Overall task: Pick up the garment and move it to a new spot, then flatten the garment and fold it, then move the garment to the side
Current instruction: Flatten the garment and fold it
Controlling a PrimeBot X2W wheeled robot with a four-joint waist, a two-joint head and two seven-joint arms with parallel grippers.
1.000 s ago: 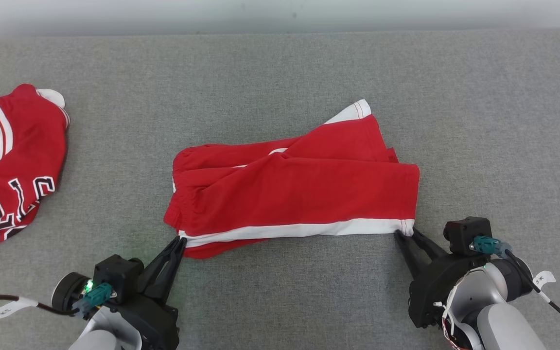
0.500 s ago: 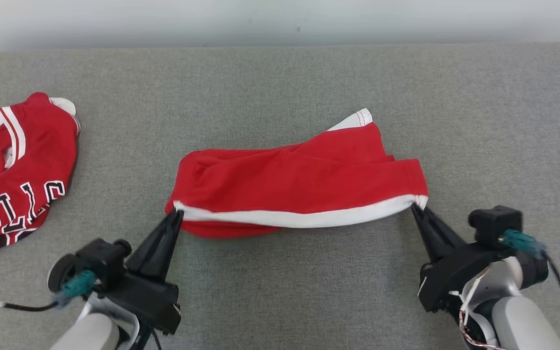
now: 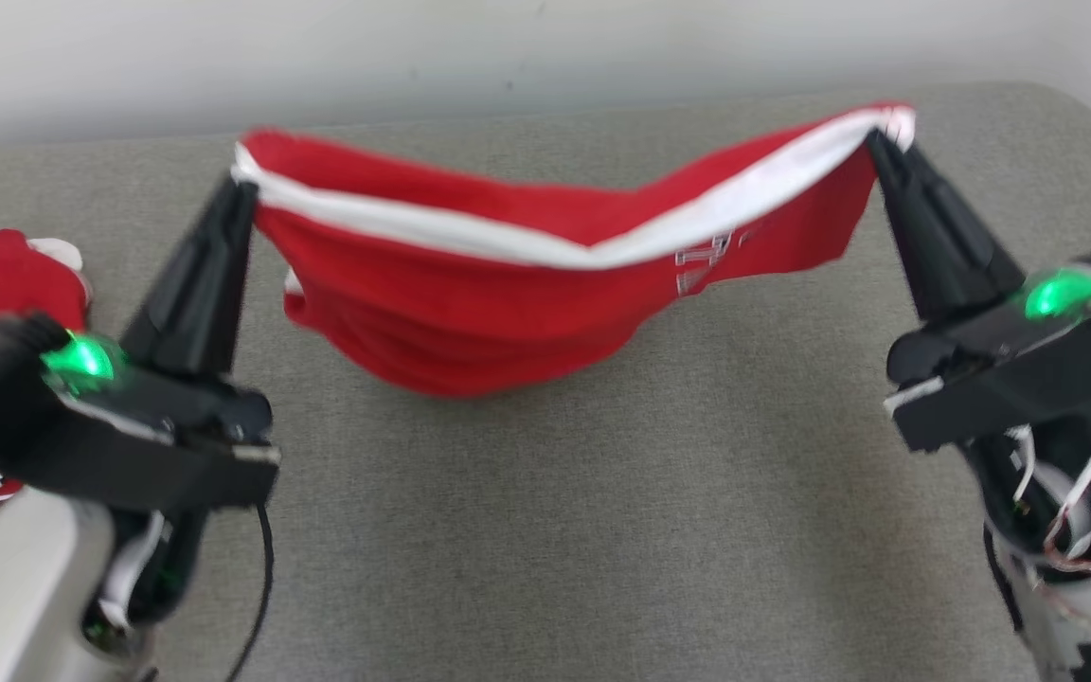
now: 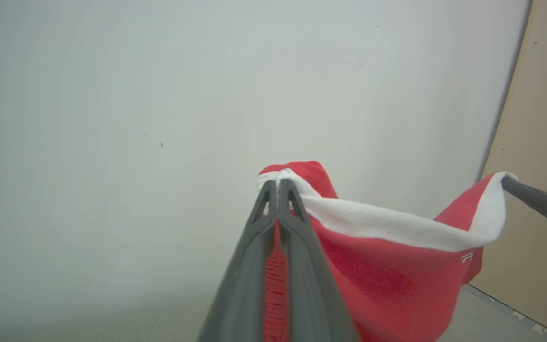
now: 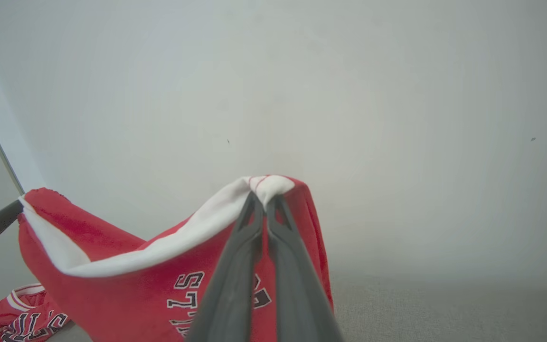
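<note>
The garment [image 3: 508, 303] is a pair of red shorts with a white side stripe, hanging in the air between my two grippers above the grey surface [image 3: 555, 530]. My left gripper [image 3: 244, 182] is shut on its left corner, seen up close in the left wrist view as left gripper [image 4: 277, 183] pinching garment [image 4: 387, 251]. My right gripper [image 3: 877, 137] is shut on the right corner; the right wrist view shows right gripper [image 5: 264, 197] clamped on the white hem of the garment [image 5: 126, 285]. The cloth sags in the middle.
A second red jersey [image 3: 6, 284] with black and white lettering lies at the far left of the grey surface, also visible as jersey [image 5: 17, 318]. A pale wall [image 3: 508, 47] stands behind. A beige panel [image 4: 539, 190] rises at the right of the left wrist view.
Right gripper closed on the hem corner. Both grippers then rose with the garment, which lay flat a second ago and now hangs off the surface. The head camera has tilted too.
</note>
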